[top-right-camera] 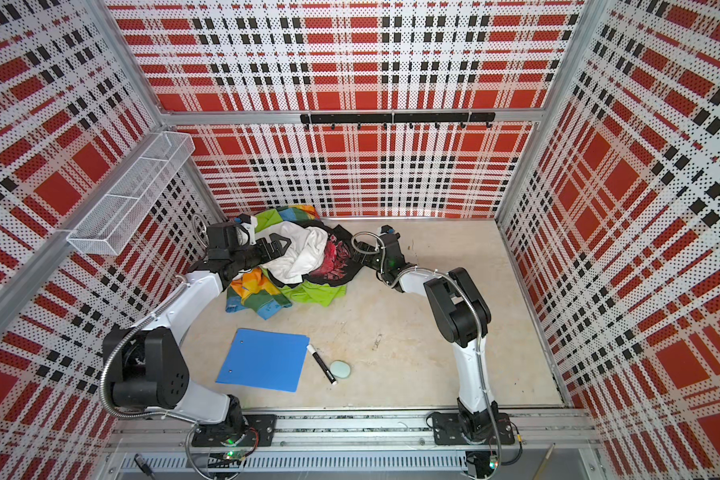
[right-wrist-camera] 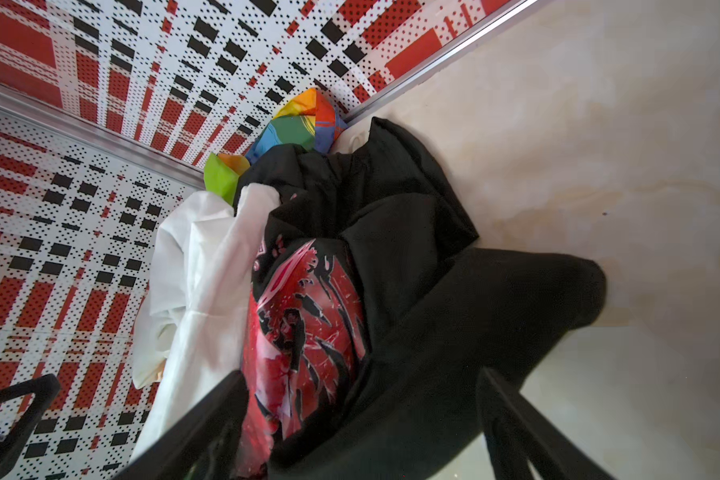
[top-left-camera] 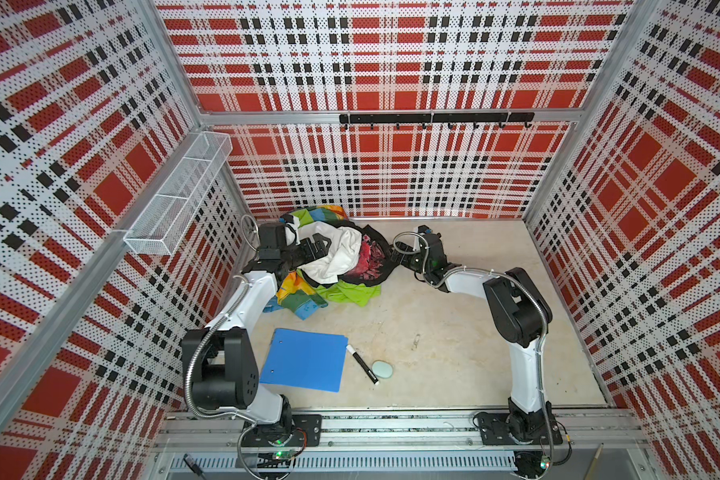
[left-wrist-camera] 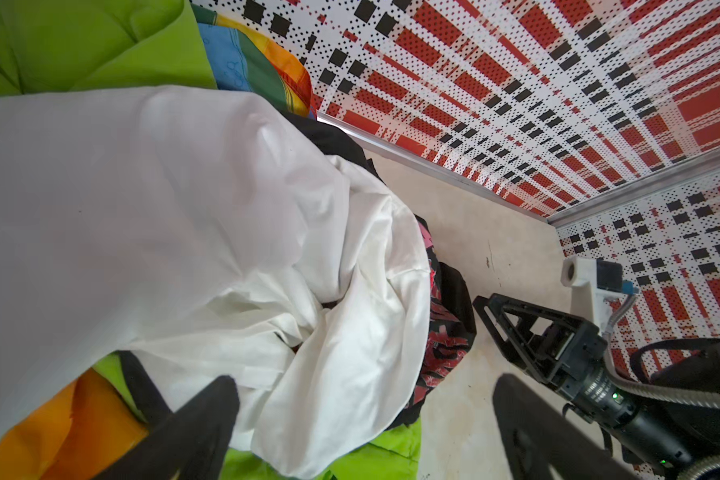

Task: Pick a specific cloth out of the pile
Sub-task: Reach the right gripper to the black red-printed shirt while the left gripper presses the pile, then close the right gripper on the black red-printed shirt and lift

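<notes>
The black garment with the red and pink printed graphic lies crumpled on the right flank of the heap of mixed cloths, touching the plain white cloth. In both top views its length runs from the back wall toward the arm bases. My right gripper sits at its outer edge, coming in across that length. In the right wrist view the jaws stand wide apart with a black fold between them, not yet pinched. My left gripper hangs over the white cloth, also spread and empty, so I judge the right arm nearer. I count one black garment, one white cloth, one lime green cloth and one multicoloured patterned cloth. There is also one flat blue folder, one black marker and one pale oval object.
</notes>
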Controlling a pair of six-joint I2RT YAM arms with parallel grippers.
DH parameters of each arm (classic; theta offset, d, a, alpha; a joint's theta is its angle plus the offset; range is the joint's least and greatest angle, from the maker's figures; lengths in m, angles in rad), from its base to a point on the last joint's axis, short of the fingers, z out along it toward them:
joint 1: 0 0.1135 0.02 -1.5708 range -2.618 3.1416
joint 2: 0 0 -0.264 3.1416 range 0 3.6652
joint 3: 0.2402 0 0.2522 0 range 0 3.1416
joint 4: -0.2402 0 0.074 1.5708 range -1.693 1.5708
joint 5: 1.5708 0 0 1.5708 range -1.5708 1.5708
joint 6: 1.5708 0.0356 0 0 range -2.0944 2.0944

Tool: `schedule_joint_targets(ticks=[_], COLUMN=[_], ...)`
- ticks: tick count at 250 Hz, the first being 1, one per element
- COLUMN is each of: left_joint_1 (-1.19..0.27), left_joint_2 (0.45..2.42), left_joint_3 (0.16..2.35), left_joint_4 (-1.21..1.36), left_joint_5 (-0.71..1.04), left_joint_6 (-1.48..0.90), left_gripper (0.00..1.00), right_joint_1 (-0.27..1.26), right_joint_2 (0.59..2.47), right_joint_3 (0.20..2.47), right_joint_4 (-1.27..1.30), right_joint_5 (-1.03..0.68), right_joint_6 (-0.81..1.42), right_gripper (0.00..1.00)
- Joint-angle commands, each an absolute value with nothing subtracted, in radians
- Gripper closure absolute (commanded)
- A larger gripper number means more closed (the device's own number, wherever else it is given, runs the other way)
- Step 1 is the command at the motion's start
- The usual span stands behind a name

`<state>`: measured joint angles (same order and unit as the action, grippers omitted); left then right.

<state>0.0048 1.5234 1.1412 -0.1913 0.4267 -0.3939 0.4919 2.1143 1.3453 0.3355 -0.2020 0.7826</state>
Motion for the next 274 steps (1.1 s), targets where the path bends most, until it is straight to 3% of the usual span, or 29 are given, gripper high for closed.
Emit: schedule_joint_targets(ticks=[1, 29, 52, 126, 173, 274], left_joint_1=[0.001, 0.002, 0.000, -0.034, -0.037, -0.051], left_joint_2=[1.515, 1.509, 1.506, 1.491, 1.488, 1.490], left_joint_3=[1.157, 1.156, 1.156, 1.159, 1.158, 1.157], left_joint_4=[-0.183, -0.183, -0.181, -0.196, -0.198, -0.201], left_joint_5=[0.431, 0.431, 0.434, 0.389, 0.384, 0.366], left_joint_6=[-0.403, -0.405, -0.403, -0.379, -0.374, -0.358], left_gripper=[0.01, 0.01, 0.01, 0.01, 0.01, 0.01], right_joint_1=[0.526, 0.550, 0.561, 0.575, 0.574, 0.576], right_joint_2=[2.138, 2.152, 2.180, 2.210, 2.179, 2.039], right_joint_3=[1.373, 1.376, 1.406, 1.469, 1.494, 1.477], right_joint_4=[0.338, 0.321, 0.306, 0.262, 0.231, 0.157], right_joint_5=[-0.206, -0.173, -0.175, -0.171, -0.170, -0.115], right_joint_6=[0.793, 0.799, 0.803, 0.805, 0.781, 0.684], right_gripper=[0.04, 0.02, 0.08, 0.73, 0.97, 1.00])
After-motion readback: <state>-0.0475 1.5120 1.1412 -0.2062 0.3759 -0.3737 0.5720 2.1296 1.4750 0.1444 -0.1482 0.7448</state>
